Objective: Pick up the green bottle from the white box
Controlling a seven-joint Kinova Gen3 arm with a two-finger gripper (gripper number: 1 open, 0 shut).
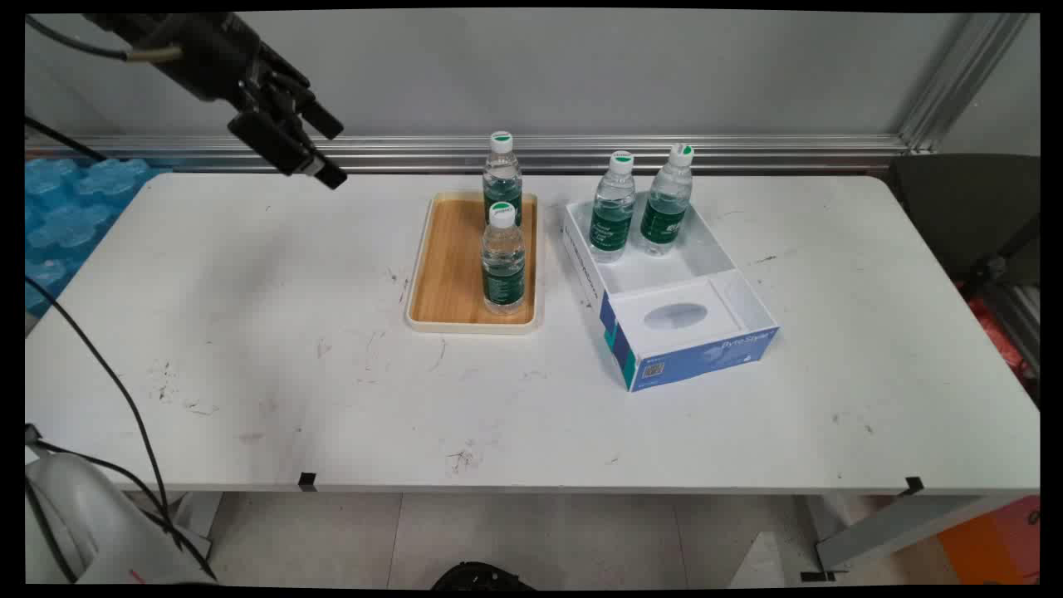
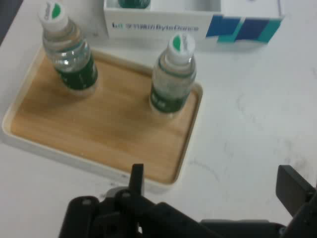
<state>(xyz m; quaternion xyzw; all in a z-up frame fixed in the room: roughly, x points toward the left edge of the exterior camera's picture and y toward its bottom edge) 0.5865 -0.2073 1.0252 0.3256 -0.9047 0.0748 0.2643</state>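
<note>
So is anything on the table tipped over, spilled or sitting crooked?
Nothing is tipped or spilled. All four bottles stand upright: two on the wooden tray, two in the white box. Only the box sits askew, turned at an angle to the table's edge.

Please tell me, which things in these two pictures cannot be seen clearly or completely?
- Bottle labels: print too small to read in the main view, blurred in the hand view.
- Rear tray bottle: its lower part is hidden in the main view by the front bottle.
- White box: cut off by the hand view's top edge; its bottles barely show.
- Gripper: cut off by the hand view's bottom edge.
</note>
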